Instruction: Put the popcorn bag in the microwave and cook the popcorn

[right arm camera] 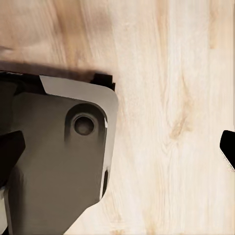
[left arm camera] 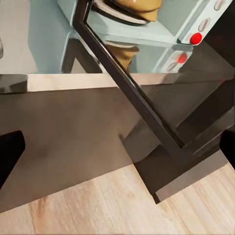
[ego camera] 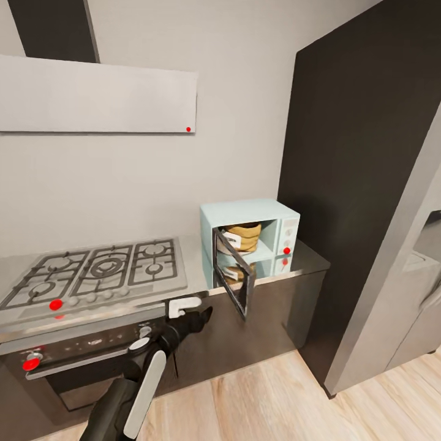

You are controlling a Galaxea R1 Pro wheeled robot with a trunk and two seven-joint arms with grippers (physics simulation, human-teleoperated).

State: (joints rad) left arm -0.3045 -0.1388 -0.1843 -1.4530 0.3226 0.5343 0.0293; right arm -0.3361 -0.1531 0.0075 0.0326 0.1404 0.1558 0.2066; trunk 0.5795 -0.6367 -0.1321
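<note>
Centre frame: the popcorn bag (ego camera: 243, 236) already sits inside the microwave (ego camera: 269, 215) (door (ego camera: 233, 273) ajar). Your left hand (ego camera: 199, 318), empty and open, hovers below; closing and heating remain.

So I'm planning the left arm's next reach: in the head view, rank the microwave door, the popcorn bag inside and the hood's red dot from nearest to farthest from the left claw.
1. The open microwave door, just right of the left claw.
2. The popcorn bag, up inside the microwave, behind the door.
3. The hood's red dot, high on the wall, plainly farthest.
</note>
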